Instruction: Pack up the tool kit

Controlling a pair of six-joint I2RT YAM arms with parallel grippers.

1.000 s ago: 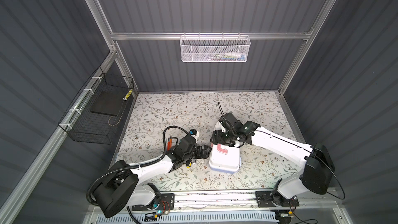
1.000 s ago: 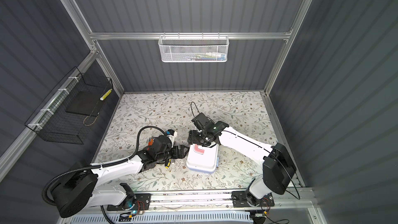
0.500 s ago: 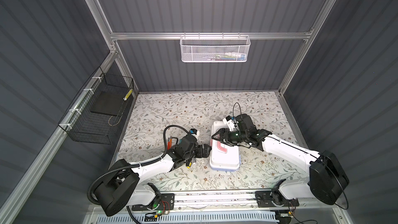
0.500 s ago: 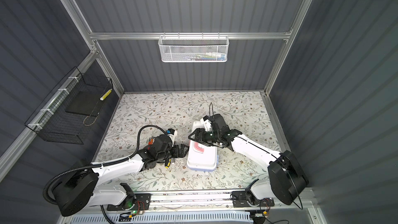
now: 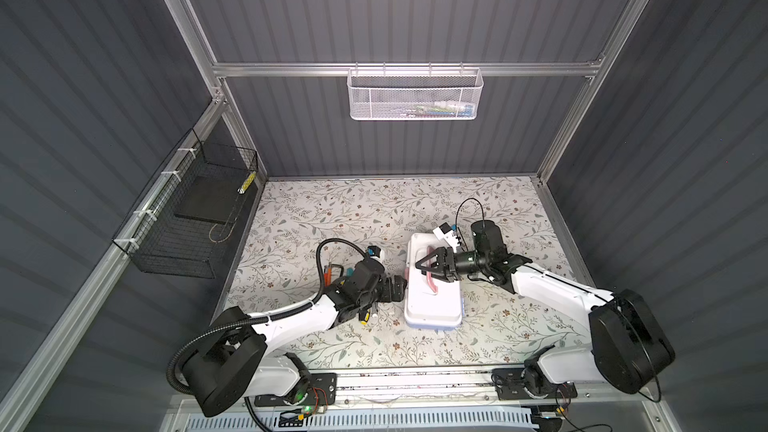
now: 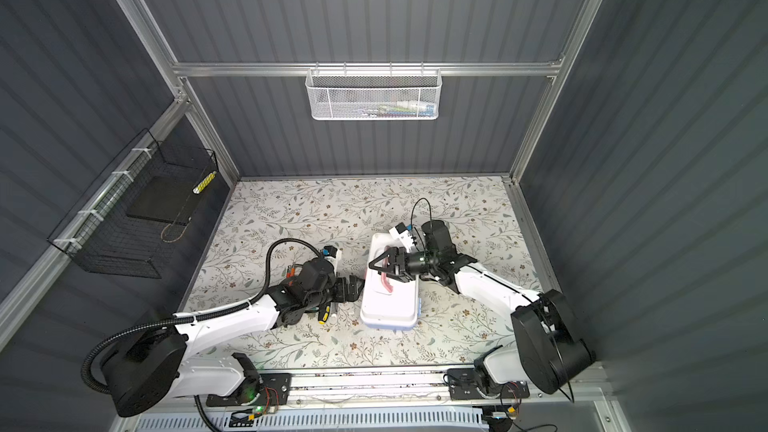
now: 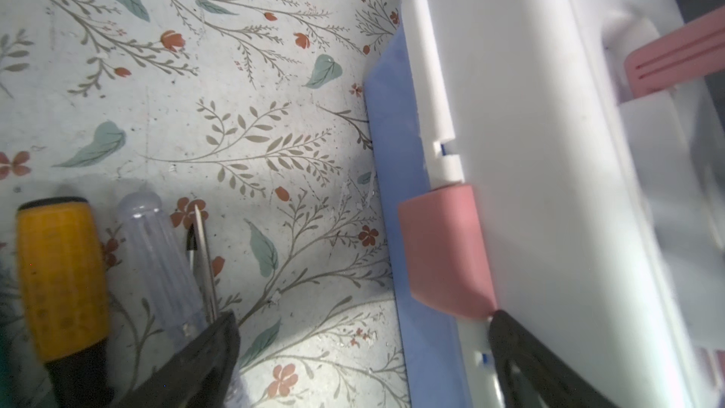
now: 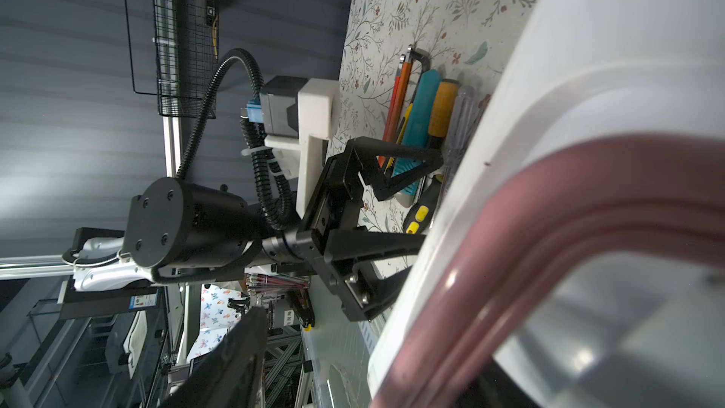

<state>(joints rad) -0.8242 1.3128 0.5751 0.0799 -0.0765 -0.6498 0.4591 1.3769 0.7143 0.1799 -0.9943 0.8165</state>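
The floral-papered bench (image 5: 332,209) fills the floor of a grey-walled cell. A black wire basket (image 5: 187,218) hangs on the left wall and a white mesh basket (image 5: 415,93) on the rail of the back wall. The tool kit (image 5: 432,305) stands on the bench toward the front, about midway across, with its white lid (image 7: 549,190) down on the light blue body (image 7: 392,151). In both top views it lies lengthwise from front to back, between the two arms. The left claw (image 5: 403,288) lies low at the kit's left side, released and spread wide. One of its fingers (image 7: 521,355) rests against the lid's edge just below the pink latch (image 7: 443,249), and the other reaches over the loose tools. The right claw (image 5: 422,270) comes in from the right above the lid, its jaws standing apart over the pink C-shaped handle (image 5: 430,280), clamping nothing that shows; whether they touch the handle cannot be told. In the right wrist view the handle (image 8: 549,268) curves close across the lens. Beside the kit's left wall several hand tools lie side by side on the bench: a teal utility knife (image 8: 419,119), a yellow-handled screwdriver (image 7: 59,276), a clear-handled screwdriver (image 7: 157,261), and an orange tool (image 8: 396,104) seen too edge-on to name.
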